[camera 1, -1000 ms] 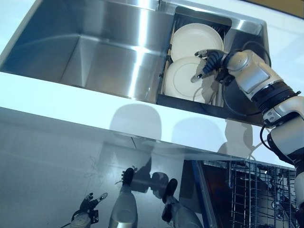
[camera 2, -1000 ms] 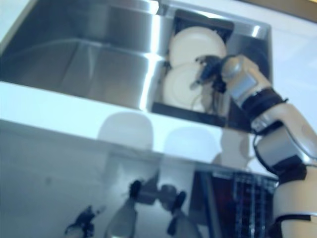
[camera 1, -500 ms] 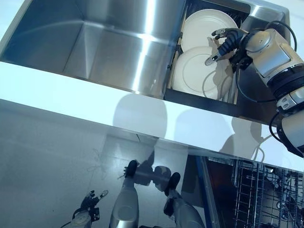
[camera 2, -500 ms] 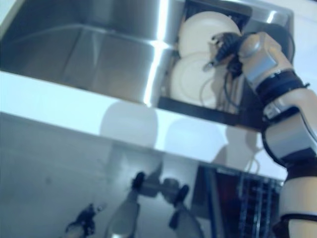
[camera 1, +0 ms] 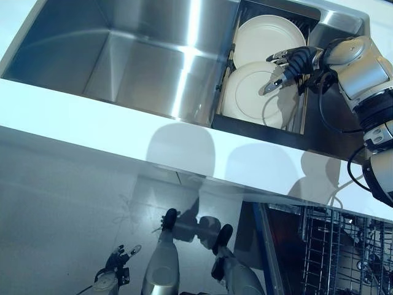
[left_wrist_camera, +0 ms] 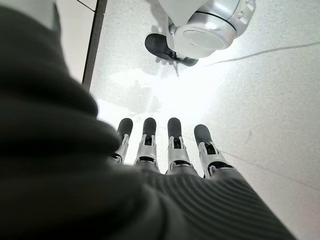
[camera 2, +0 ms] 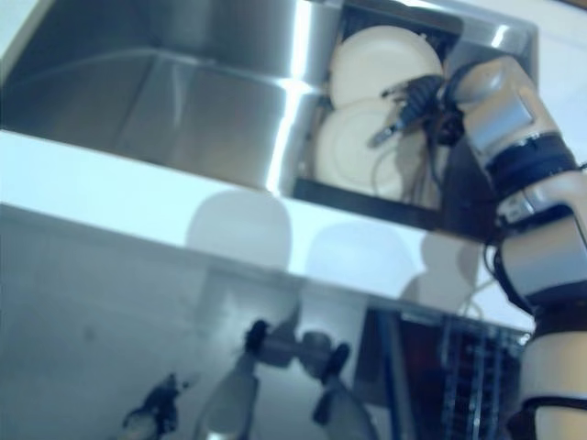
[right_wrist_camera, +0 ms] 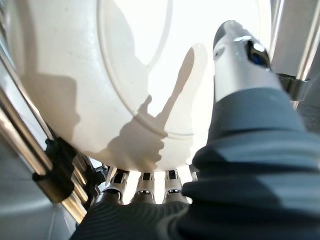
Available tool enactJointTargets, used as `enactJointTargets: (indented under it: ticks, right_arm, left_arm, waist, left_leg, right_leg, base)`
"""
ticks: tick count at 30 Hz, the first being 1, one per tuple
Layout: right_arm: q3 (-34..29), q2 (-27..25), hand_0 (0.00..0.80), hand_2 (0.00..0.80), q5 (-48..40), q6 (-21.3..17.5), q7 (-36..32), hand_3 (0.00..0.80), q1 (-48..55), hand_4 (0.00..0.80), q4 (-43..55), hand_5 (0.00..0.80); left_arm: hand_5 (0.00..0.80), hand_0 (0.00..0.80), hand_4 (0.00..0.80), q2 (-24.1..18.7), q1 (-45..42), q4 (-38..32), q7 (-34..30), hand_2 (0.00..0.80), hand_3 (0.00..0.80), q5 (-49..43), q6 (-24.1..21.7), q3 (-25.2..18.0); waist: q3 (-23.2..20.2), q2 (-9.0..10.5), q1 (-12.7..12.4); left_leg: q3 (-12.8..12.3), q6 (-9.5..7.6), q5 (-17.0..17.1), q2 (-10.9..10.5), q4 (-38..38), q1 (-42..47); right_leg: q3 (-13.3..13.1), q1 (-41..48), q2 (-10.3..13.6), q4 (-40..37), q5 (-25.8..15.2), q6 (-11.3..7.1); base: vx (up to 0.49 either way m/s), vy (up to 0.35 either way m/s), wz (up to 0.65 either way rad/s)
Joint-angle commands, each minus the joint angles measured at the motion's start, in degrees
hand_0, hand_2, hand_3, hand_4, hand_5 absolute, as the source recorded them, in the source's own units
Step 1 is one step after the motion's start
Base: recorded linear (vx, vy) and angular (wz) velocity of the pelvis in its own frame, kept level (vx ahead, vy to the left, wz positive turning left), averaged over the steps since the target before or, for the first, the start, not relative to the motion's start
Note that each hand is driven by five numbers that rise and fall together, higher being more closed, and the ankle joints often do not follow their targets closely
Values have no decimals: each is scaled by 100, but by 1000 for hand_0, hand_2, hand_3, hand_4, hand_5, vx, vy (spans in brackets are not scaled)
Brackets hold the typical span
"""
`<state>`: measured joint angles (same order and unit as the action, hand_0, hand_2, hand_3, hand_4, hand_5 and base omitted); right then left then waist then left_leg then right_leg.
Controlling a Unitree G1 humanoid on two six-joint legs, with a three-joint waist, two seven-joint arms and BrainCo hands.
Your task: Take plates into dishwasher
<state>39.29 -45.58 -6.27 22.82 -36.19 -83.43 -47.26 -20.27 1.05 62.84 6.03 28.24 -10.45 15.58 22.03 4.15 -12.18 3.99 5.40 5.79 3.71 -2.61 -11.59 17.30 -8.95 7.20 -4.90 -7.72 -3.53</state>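
We have two white plates standing in the dark rack (camera 1: 258,128) at the right end of the sink (camera 1: 141,55), the front plate (camera 1: 249,92) overlapping the back plate (camera 1: 264,38). Our right robot hand (camera 1: 288,61) is at the front plate's right edge: in its wrist view the fingers (right_wrist_camera: 145,182) go behind the rim and the thumb (right_wrist_camera: 240,55) lies across the face, but we're not gripping that plate yet. Our left robot hand (left_wrist_camera: 170,145) hangs low over the floor, well below the sink, fingers straight and empty. The dishwasher basket (camera 1: 334,246) sits open below the table (camera 1: 92,123), right of the sink.
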Motion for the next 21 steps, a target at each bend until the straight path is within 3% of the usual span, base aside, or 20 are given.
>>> enactJointTargets:
  ticks: [1, 8, 9, 10, 11, 17, 21]
  right_arm:
    - [537, 70, 0, 0, -74, 285, -746, 0, 736, 0, 69, 0]
    - [518, 74, 0, 0, 369, 465, -1490, 0, 1085, 0, 262, 0]
    - [504, 76, 207, 207, 360, 473, -1522, 207, 1124, 207, 309, 207]
    - [502, 103, 562, 562, 291, 507, -1497, 562, 1162, 562, 358, 562]
    - [480, 130, 800, 800, 246, 526, -1466, 800, 1191, 800, 381, 800]
    - [336, 335, 800, 800, -152, 730, -1305, 800, 1273, 800, 464, 800]
    - [229, 363, 800, 800, -487, 621, -980, 800, 1297, 800, 425, 800]
  left_arm:
    - [0, 0, 0, -149, -34, -16, -29, 0, 0, -77, -29, -52]
    - [0, 0, 0, -133, 25, 33, 23, 0, 0, -139, 11, -133]
    - [0, 0, 0, -129, 30, 37, 31, 0, 0, -110, 19, -138]
    - [0, 0, 0, -117, 38, 68, 30, 0, 0, -72, 0, -125]
    - [0, 0, 0, -97, 30, 82, 26, 0, 0, -70, -14, -133]
    - [0, 0, 0, -61, 16, 74, 3, 0, 0, -91, -91, -129]
    - [0, 0, 0, -64, 25, 62, -14, 0, 0, -120, -102, -123]
  waist:
    - [188, 245, -168]
    - [113, 314, -130]
    - [116, 305, -122]
    - [127, 283, -114]
    - [134, 262, -109]
    - [163, 215, -127]
    - [139, 239, -139]
  left_leg:
    - [-219, -136, 136, -120, -239, -90]
    - [-243, -134, 98, -102, -239, 10]
    - [-250, -132, 107, -100, -239, 6]
    - [-254, -133, 114, -105, -239, 1]
    - [-260, -137, 113, -113, -239, 2]
    - [-247, -131, 141, -153, -239, -32]
    - [-234, -141, 129, -157, -239, -29]
  right_leg:
    - [28, 33, 487, -10, -255, -523]
    - [-22, 114, 467, -10, -237, -521]
    - [-33, 107, 470, -10, -241, -520]
    - [-37, 98, 470, -10, -243, -514]
    - [-49, 91, 471, -10, -239, -507]
    - [-34, 86, 474, -10, -230, -489]
    - [-26, 91, 472, -10, -227, -490]
  base:
    - [0, 0, 0]
    - [5, -21, 2]
    - [0, 0, 0]
    - [-30, 33, 1]
    - [-35, 47, 0]
    - [-20, 28, 0]
    - [0, 0, 0]
